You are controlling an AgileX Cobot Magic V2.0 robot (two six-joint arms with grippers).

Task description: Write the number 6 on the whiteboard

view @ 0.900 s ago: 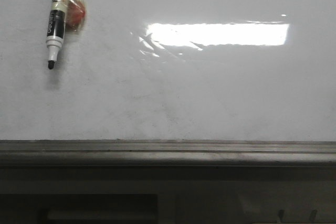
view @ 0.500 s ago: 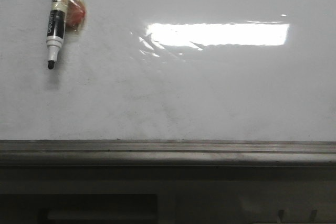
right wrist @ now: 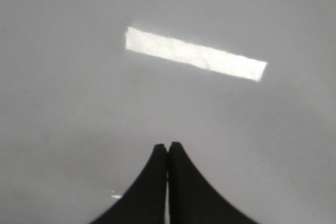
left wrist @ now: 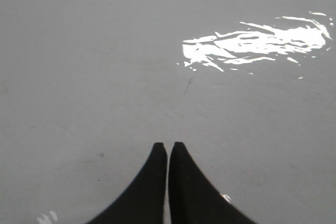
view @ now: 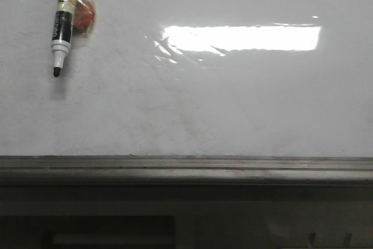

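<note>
Whiteboard [view: 233, 103]: glossy white, faint grey smudges, bright rectangular glare, no 6 drawn.
Marker [view: 60, 24]: uncapped, tip down, upper left.
Left gripper [left wrist: 167, 146]: fingers pressed together, empty.
Right gripper [right wrist: 167, 145]: likewise.

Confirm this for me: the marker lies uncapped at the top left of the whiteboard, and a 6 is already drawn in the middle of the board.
Not quite. The marker does lie uncapped at the top left of the whiteboard, but no 6 is drawn yet. The front view shows only faint grey smudges and a bright light reflection in the middle of the board.
</note>
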